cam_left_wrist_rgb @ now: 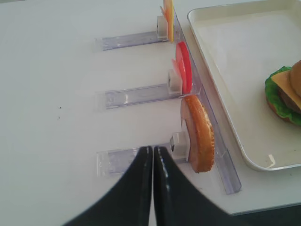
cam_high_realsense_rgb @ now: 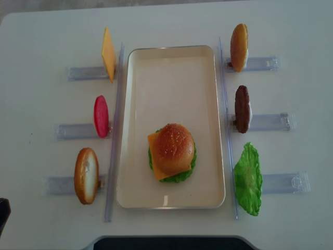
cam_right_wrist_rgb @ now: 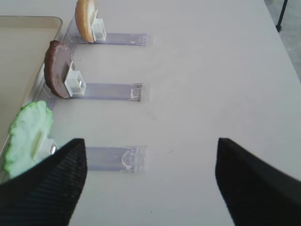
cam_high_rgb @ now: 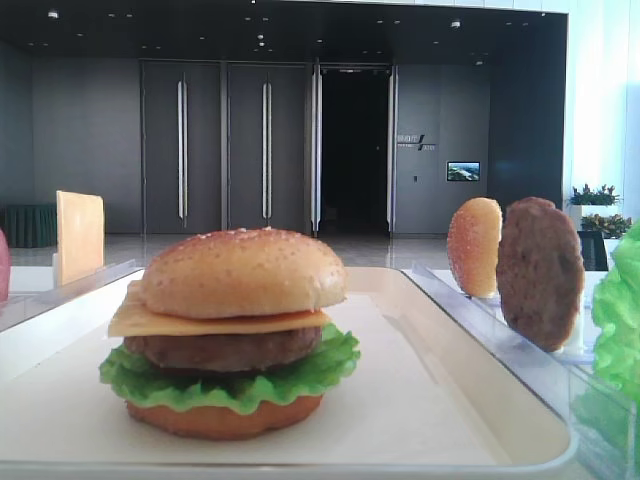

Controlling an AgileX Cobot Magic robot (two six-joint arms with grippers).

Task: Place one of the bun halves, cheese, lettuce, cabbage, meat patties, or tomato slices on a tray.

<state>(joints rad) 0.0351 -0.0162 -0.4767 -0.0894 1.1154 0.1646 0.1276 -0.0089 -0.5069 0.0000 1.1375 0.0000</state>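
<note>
The left gripper (cam_left_wrist_rgb: 153, 153) has its jaws pressed together, nothing between them, hanging over the white worktop (cam_left_wrist_rgb: 56, 84) just beside the near clear rack (cam_left_wrist_rgb: 117, 160) on the left side. The right gripper (cam_right_wrist_rgb: 150, 150) has its jaws wide apart, holding nothing, over bare worktop w/ the lettuce (cam_right_wrist_rgb: 28, 139) rack just by its left finger. In the left wrist view, a bun half (cam_left_wrist_rgb: 200, 134) stands on edge in the rack closest to the closed jaws; next rack along holds a red tomato slice (cam_left_wrist_rgb: 183, 66), and the far one a cheese (cam_left_wrist_rgb: 168, 12) slice, only partly in frame. In the right wrist view the racks carry the lettuce, then a meat patty (cam_right_wrist_rgb: 57, 69), then another bun half (cam_right_wrist_rgb: 85, 20), all upright. Between the two rows lies the tray (cam_high_realsense_rgb: 171, 67), long side running away from the robot. On it, towards the near end and roughly centred, sits a stacked burger (cam_high_realsense_rgb: 171, 152): flat bottom bun, lettuce, patty, cheese w/ a corner poking out on the left, and a sesame-specked domed bun on top. From the low front cam the stack looks level and the top bun sits square on the cheese. Rest of the tray floor is bare. A dark hall w/ tall doors (cam_high_rgb: 225, 145) shows behind.
</note>
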